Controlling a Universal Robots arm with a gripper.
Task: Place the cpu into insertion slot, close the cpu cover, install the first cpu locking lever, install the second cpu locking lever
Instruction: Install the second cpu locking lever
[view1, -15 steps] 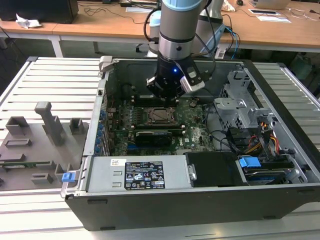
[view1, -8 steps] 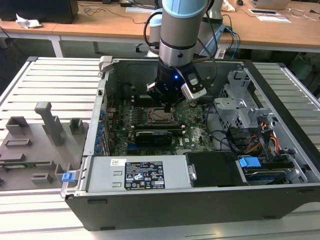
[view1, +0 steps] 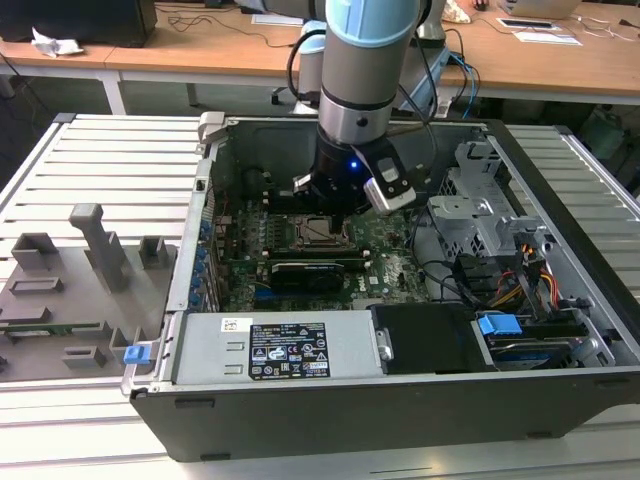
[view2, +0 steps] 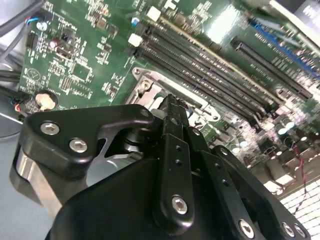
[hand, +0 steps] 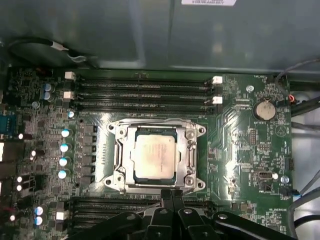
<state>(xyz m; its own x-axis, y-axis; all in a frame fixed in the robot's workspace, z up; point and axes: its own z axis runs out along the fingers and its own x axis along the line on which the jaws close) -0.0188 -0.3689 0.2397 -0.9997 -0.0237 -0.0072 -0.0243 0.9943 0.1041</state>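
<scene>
Small flat square silver-grey metal cpu (hand: 154, 156) seated mid-frame in square black insertion slot (hand: 118, 156), thin grey metal cpu cover (hand: 186, 134) down. Black gripper (hand: 171, 194) clenched, empty, just beside socket edge. Chip likely light, stiff, fragile; edge-hold only.

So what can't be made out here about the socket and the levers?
- Exterior view: the arm's wrist hides part of the insertion slot; lever positions too small to tell.
- Second wrist view: the claw blocks most of the cpu cover.
- First wrist view: the cpu sits under the cover; the claw hides one edge, so latching there is unclear.
</scene>
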